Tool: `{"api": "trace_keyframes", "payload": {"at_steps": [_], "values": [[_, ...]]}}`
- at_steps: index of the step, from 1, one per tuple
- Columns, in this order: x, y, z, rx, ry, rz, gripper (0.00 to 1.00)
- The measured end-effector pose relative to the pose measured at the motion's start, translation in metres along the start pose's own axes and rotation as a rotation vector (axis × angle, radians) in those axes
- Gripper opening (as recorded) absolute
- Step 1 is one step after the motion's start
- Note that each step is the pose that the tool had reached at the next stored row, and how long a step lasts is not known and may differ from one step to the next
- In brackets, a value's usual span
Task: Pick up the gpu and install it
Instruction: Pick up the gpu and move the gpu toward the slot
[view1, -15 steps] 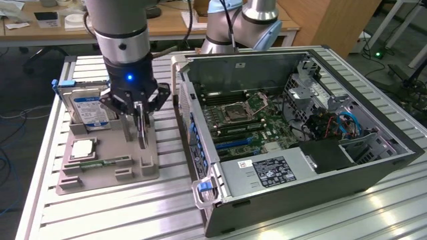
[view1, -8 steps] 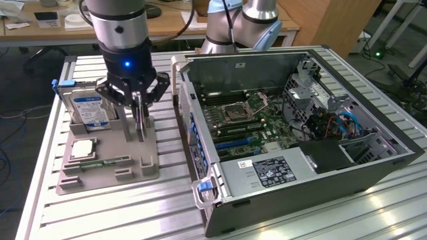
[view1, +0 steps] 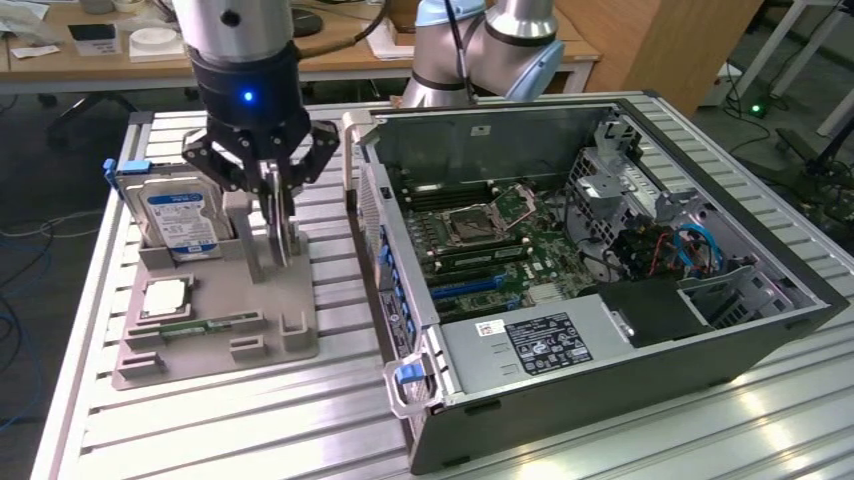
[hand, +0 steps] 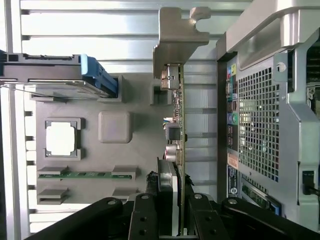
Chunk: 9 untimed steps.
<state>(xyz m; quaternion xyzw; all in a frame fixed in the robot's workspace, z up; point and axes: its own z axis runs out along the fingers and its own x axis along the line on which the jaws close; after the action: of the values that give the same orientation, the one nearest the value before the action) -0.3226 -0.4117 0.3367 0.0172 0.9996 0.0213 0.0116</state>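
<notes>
In the exterior view, your gripper (view1: 275, 210) hangs over the gray holder tray (view1: 200, 348), at the tray edge nearest the open computer case (view1: 601, 395). The jaws are drawn in to a narrow gap, one on each face of the gpu (view1: 282, 248), which stands on edge, upright and thin, at that side of the tray. You cannot tell here whether the card's lower edge sits in the tray's slot or is just clear of it. Also on the tray are a hard drive (view1: 180, 215), standing at the far end, and nearer the camera a processor chip (view1: 163, 297) and a green memory stick (view1: 214, 323).

In the wrist view, you look down the card's edge. The gpu (hand: 178, 120) runs straight out from between the black fingers (hand: 145, 215), which press its two faces. Its silvery bracket (hand: 177, 40) is at the end farthest from the grip. The card lies along the tray (hand: 140, 150) edge beside the case's perforated back panel (hand: 260, 130), apart from it.
</notes>
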Motion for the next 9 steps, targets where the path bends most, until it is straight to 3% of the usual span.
{"api": "trace_keyframes", "payload": {"at_steps": [9], "values": [[-0.001, 0.0015, -0.0337, 0.0000, 0.0000, 0.000, 0.28]]}}
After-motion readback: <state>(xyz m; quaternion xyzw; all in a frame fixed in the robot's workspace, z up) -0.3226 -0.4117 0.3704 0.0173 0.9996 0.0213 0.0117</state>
